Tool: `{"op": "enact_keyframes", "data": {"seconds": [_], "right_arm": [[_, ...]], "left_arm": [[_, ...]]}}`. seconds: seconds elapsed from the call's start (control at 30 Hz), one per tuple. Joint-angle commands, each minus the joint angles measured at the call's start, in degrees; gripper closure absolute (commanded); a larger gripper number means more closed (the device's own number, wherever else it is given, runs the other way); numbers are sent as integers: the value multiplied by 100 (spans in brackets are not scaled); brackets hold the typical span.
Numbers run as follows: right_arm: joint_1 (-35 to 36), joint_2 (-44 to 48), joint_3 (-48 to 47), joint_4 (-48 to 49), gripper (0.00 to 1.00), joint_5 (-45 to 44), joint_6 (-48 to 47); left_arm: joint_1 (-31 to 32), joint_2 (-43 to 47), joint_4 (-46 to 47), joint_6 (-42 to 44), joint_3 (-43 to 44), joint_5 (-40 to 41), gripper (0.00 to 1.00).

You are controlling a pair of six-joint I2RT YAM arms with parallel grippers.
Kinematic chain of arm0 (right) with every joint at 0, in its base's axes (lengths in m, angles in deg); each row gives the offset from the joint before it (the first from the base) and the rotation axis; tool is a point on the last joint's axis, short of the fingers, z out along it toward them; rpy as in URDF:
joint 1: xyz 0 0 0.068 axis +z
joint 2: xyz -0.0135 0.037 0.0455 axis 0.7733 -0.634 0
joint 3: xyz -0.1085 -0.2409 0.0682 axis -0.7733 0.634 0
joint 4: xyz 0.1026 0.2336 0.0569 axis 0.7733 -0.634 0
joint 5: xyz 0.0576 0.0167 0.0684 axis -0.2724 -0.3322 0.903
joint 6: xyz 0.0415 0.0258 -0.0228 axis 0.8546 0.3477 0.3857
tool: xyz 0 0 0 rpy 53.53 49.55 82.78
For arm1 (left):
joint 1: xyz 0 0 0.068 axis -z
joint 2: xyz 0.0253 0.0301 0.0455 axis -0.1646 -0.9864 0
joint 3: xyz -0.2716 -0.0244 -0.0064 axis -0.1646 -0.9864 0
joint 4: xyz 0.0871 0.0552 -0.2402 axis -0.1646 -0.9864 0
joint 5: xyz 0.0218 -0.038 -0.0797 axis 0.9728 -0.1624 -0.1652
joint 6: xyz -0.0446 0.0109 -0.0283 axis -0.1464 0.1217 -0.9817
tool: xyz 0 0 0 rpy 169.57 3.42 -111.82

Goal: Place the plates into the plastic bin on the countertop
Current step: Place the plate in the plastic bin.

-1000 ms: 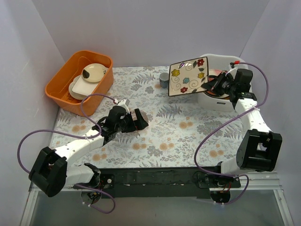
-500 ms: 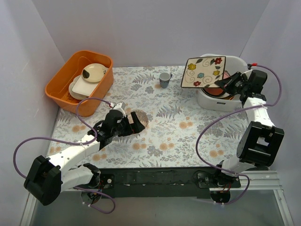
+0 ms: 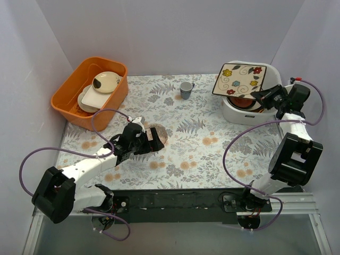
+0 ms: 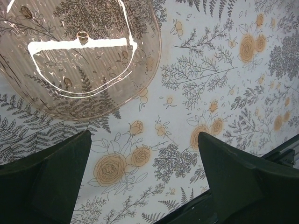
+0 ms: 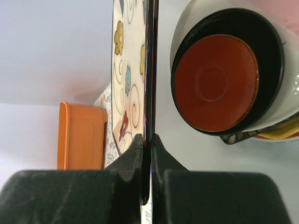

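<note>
Near side, left: left gripper [image 4: 143, 140] spread wide and empty, hovering low over the pale fern-printed cloth countertop [image 3: 202, 143]. Just past the fingertips, flat on the cloth: translucent pink round plate [image 4: 79, 56], ahead of the claw and off to one side of its centre line, not between the fingers. Far closer to this arm than to the other. Far side, right: right gripper [image 5: 147, 140] clamped on the rim of the cream square plate with coloured flowers [image 3: 239, 79], carried in the air, tilted, sticking straight out along the claw's own axis, floral face toward the overhead camera. Below, on the underside of that plate: white rounded plastic bin [image 3: 239, 114], already holding a small red plate [image 5: 215, 84] nested on a small black plate [image 5: 273, 56], with a yellow scalloped rim [image 5: 285, 130] showing beneath. Probably next: level, lower onto the stack, let go. Appears to overhang the bin's left wall, so likely a small shift rightward first.
</note>
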Motion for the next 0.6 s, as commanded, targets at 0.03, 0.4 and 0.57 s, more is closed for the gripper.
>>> {"op": "enact_keyframes", "data": {"seconds": [0.03,0.4,0.57], "right_arm": [[-267,272,-30,1482,99,375,355],[-549,518,357,1447,99,-107,268],[-645,615,533,1543,99,-354,364]], "left_arm": [[-7,-210,187,230,352,-84,2],[-16,-430,319,257,397,-181,2],[-16,-255,266,230,344,-120,2]]}}
